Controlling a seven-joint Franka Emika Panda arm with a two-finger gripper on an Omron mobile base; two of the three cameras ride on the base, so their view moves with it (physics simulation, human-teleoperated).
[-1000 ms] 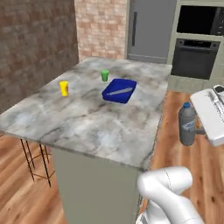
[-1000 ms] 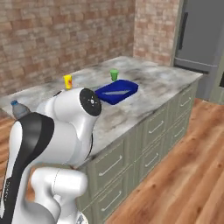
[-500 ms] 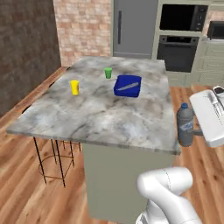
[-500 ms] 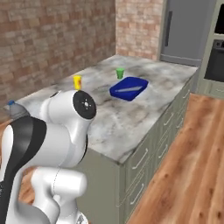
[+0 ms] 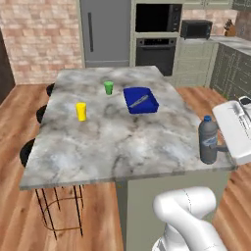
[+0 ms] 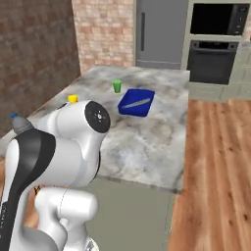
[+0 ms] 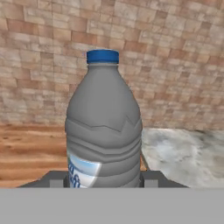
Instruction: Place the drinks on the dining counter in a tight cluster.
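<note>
My gripper [image 7: 104,179] is shut on the small clear water bottle [image 7: 105,127], which has a blue cap and stands upright between the dark fingertips [image 7: 57,177]. From the left base view the water bottle [image 5: 208,139] is held at the near right corner of the marble dining counter [image 5: 112,142], and I cannot tell whether it is over the top or just off the edge. The bottle's cap [image 6: 17,122] peeks out behind my arm in the right base view. The amber bottle and the white container are out of view.
A yellow cup [image 5: 81,111], a green cup [image 5: 109,87] and a blue tray [image 5: 140,99] sit on the far half of the counter. Black stools [image 5: 29,152] line its left side. A fridge [image 5: 105,32] and oven [image 5: 156,41] stand behind.
The whole scene has shifted as the base drove around the counter, so the camera moved. The water bottle stays in the gripper, in the same place relative to the arm.
</note>
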